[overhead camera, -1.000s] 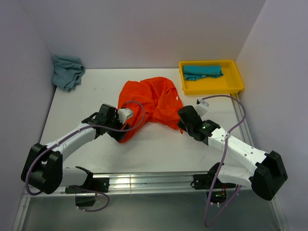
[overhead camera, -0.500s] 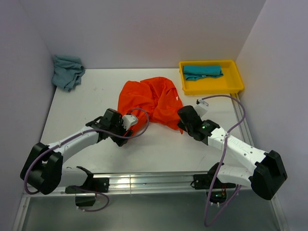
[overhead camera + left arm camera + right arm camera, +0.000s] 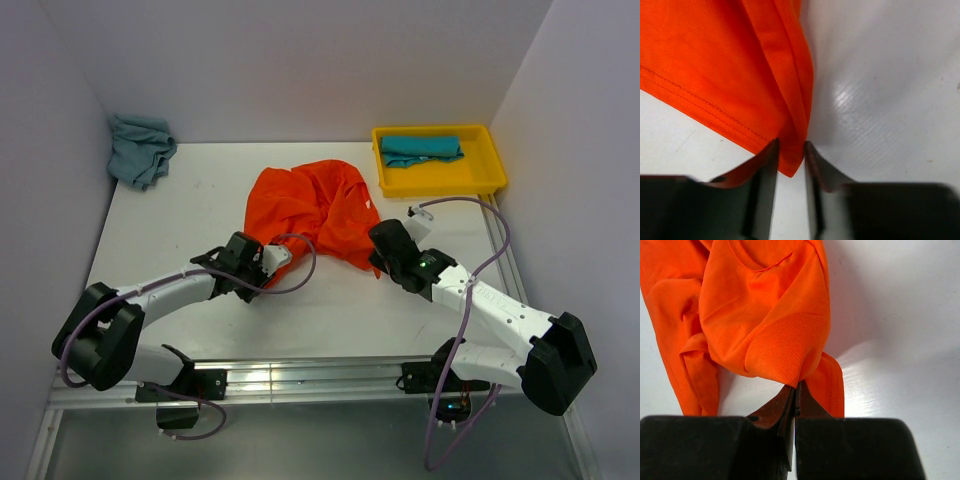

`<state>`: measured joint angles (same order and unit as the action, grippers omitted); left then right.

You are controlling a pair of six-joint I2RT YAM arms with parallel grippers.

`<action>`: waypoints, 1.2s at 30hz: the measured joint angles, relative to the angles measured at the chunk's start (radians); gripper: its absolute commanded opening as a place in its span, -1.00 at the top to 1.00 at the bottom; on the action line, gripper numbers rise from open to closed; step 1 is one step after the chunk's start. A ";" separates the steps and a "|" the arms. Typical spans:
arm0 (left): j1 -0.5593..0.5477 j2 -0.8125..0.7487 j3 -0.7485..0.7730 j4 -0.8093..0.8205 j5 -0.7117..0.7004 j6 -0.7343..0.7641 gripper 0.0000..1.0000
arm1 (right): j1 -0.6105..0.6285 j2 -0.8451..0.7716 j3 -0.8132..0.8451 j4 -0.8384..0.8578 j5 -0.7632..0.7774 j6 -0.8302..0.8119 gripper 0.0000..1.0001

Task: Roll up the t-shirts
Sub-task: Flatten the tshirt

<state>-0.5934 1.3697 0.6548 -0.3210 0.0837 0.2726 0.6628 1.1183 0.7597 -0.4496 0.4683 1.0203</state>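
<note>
A near corner of the orange shirt (image 3: 305, 205) is between the closing fingers of the left hand (image 3: 791, 150), and a fold is clamped in the closed right hand (image 3: 794, 390). The shirt lies crumpled mid-bench (image 3: 180, 220). Spreading is judged to be in hand; next, the corners need to be drawn apart and laid flat.

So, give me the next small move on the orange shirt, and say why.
Probably pull the two edges apart to spread it flat: the crumpled orange-red cloth t-shirt lies bunched on the white table, with the right arm's jaws closed on a near edge and the left's still closing on another.
</note>
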 measured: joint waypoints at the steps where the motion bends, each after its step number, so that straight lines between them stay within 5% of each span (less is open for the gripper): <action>1: 0.000 0.000 0.000 0.005 -0.006 -0.002 0.66 | 0.000 0.000 0.000 0.000 0.000 -0.002 1.00; 4: 0.000 0.001 0.000 0.023 -0.036 -0.006 0.99 | 0.000 0.000 0.003 -0.002 0.001 -0.011 1.00; 14: 0.027 -0.066 0.053 -0.016 -0.175 -0.002 0.99 | -0.054 -0.014 0.055 -0.031 -0.016 -0.077 1.00; 25: 0.344 -0.150 0.512 -0.150 -0.265 -0.006 0.99 | -0.160 -0.108 0.297 -0.111 -0.101 -0.209 1.00; 36: 0.410 -0.244 0.810 -0.294 -0.306 -0.041 0.99 | -0.168 -0.153 0.588 -0.166 -0.217 -0.328 1.00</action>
<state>-0.1837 1.1259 1.4647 -0.6155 -0.2222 0.2317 0.4946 0.9657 1.3476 -0.6159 0.2508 0.6926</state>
